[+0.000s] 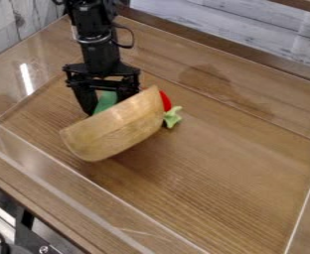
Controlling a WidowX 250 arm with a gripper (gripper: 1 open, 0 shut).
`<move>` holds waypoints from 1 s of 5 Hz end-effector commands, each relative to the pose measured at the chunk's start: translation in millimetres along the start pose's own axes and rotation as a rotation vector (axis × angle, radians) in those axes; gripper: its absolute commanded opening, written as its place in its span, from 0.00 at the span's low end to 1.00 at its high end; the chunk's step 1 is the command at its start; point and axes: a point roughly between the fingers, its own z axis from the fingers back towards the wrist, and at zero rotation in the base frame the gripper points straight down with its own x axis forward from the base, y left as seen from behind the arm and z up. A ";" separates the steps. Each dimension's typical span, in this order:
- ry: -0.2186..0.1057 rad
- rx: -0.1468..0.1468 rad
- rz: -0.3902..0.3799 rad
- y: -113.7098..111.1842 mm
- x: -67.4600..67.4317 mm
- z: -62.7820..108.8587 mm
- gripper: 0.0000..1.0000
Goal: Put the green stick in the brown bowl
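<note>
There is only one view, from a camera looking down at a slant on a wooden table point(237, 169) with clear plastic walls point(25, 149) around it.

The black robot arm point(94, 30) comes down from the top left; its gripper point(104, 102) points straight down; the two black fingers point(83, 99) stand apart, one on each side, and they do not squeeze anything.

The green stick point(106, 101) shows as a small green patch right between the open fingers, just above the bowl's rim; most of the stick is hidden by the bowl, so how it lies cannot be told; whether the fingers touch it cannot be told either.

The brown bowl point(111, 129) is tipped up on its side, not sitting flat; its round outside faces the camera and its open side faces away, toward the gripper; the gripper's tips are just behind the top of the rim, very near it or touching it.

Beside the bowl, on its right, a small red round thing point(163, 100) peeks out; just below that lies a small green bit point(174, 119) on the table, touching or nearly touching the bowl's edge; what that bit is cannot be told.
</note>
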 end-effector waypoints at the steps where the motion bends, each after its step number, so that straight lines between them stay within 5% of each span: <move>1: -0.042 -0.008 -0.014 -1.3 6.0 8.9 1.00; 2: -0.045 -0.014 -0.022 -2.9 4.7 6.3 1.00; 4: -0.061 -0.034 0.011 -13.2 12.1 29.0 1.00; 5: -0.062 -0.037 -0.039 -13.8 13.3 34.1 1.00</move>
